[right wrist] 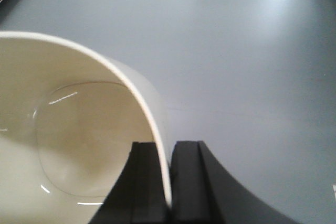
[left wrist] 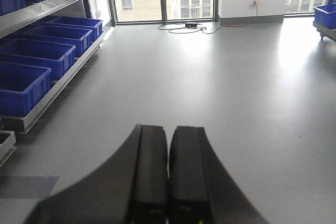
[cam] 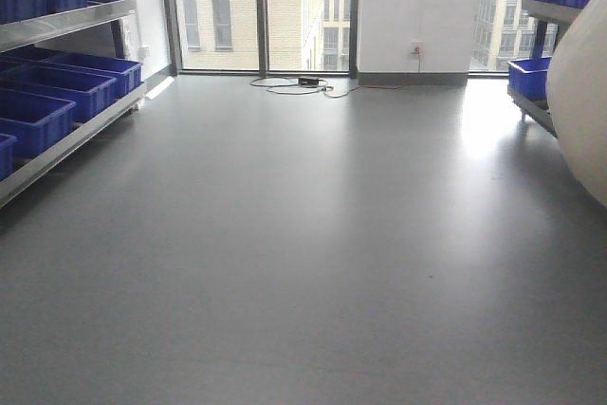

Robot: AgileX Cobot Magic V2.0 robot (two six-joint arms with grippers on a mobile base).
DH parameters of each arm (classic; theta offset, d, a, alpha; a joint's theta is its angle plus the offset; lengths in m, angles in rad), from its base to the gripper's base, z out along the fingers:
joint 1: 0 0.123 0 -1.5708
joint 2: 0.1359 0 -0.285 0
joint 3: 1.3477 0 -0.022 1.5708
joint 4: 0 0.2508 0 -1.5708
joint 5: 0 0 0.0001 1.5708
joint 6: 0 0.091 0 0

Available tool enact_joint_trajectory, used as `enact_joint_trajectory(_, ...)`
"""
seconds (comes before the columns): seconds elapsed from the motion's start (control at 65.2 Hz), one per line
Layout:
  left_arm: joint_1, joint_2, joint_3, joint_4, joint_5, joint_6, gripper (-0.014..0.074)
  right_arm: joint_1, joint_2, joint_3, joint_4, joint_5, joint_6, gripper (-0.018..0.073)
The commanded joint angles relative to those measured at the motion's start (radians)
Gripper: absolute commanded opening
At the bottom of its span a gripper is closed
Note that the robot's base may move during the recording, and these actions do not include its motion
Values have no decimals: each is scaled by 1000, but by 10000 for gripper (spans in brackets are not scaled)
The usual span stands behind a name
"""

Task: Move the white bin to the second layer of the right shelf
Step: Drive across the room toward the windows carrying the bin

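The white bin (right wrist: 79,145) is held clear above the grey floor (right wrist: 236,51), its wall pinched at the rim by the right gripper (right wrist: 169,150). The left gripper (left wrist: 168,137) is seen clenched on nothing, likewise above that floor.
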Motion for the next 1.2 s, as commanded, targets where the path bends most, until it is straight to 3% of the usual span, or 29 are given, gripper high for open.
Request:
enact_joint_trajectory(0.0,-6,-16,37,0,-85,-5,85,-4,2,-31,8,-94,-3,48)
enact_joint_trajectory(1.181,-6,-16,37,0,-85,-5,85,-4,2,-31,8,-94,-3,48)
